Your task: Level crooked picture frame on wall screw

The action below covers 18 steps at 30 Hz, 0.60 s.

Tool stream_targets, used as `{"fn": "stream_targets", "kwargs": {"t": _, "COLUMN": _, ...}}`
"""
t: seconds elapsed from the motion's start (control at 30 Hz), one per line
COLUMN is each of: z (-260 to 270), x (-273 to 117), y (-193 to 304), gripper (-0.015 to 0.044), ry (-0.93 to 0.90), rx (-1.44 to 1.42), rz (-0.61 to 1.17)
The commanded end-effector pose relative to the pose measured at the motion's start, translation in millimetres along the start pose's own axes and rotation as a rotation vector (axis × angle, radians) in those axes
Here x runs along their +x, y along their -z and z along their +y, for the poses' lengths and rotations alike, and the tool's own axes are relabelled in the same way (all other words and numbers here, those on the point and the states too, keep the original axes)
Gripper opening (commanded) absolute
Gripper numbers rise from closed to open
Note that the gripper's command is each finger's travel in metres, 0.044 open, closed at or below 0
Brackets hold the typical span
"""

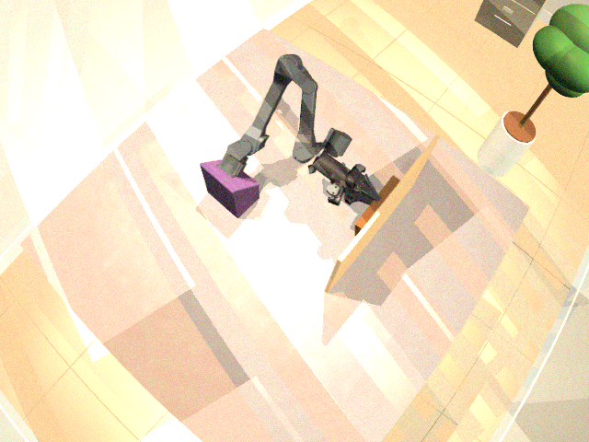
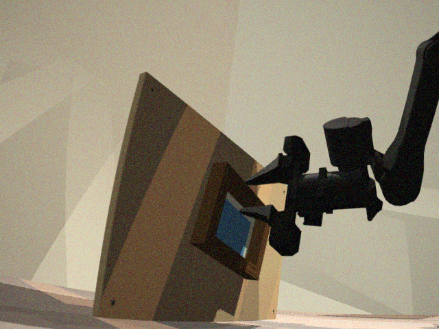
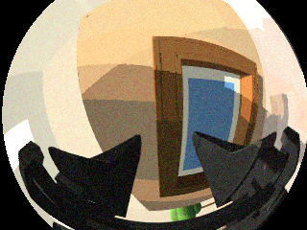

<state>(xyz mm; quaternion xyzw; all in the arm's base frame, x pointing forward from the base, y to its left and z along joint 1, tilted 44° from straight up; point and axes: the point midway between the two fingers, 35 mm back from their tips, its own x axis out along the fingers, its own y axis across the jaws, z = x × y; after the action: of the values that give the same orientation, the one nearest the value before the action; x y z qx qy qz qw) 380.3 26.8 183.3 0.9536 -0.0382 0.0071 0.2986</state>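
Beyond the pale-pink patchwork desk (image 1: 156, 352) stands a potted round-crowned green tree (image 1: 566, 52) (image 3: 184, 212), its white pot only in the top view, the black two-fingered tool (image 1: 379, 198) (image 2: 244, 197) (image 3: 167, 138) partly spread.

One robot arm (image 1: 307, 111) (image 2: 407, 141) is seen, with one gripper (image 1: 379, 198) (image 2: 243, 197) (image 3: 167, 138) and two fingers (image 1: 366, 188) (image 2: 267, 173). One picture frame (image 1: 363, 221) (image 2: 210, 205) (image 3: 168, 115) and one wooden panel (image 1: 395, 197) (image 2: 159, 195) (image 3: 115, 105) are counted. Four dark dots (image 2: 151, 89) are shown on the panel. In the top view, one purple block (image 1: 245, 203) is found at ten o'clock, and one potted tree (image 1: 566, 52) (image 3: 184, 212) and one drawer cabinet (image 1: 515, 29) towards two.
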Motion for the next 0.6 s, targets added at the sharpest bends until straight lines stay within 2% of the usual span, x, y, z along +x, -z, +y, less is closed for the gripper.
{"fn": "stream_targets", "kwargs": {"t": 0.0, "z": 0.0, "x": 0.2, "y": 0.9, "gripper": 0.0181, "ry": 0.001, "rx": 0.002, "rz": 0.003}}
{"fn": "stream_targets", "kwargs": {"t": 0.13, "z": 0.0, "x": 0.2, "y": 0.9, "gripper": 0.0076, "ry": 0.001, "rx": 0.002, "rz": 0.003}}
{"fn": "stream_targets", "kwargs": {"t": 0.37, "z": 0.0, "x": 0.2, "y": 0.9, "gripper": 0.0030, "ry": 0.001, "rx": 0.002, "rz": 0.003}}
{"fn": "stream_targets", "kwargs": {"t": 0.4, "z": 0.0, "x": 0.2, "y": 0.9, "gripper": 0.0003, "ry": 0.001, "rx": 0.002, "rz": 0.003}}
{"fn": "stream_targets", "kwargs": {"t": 0.57, "z": 0.0, "x": 0.2, "y": 0.9, "gripper": 0.0000, "ry": 0.001, "rx": 0.002, "rz": 0.003}}
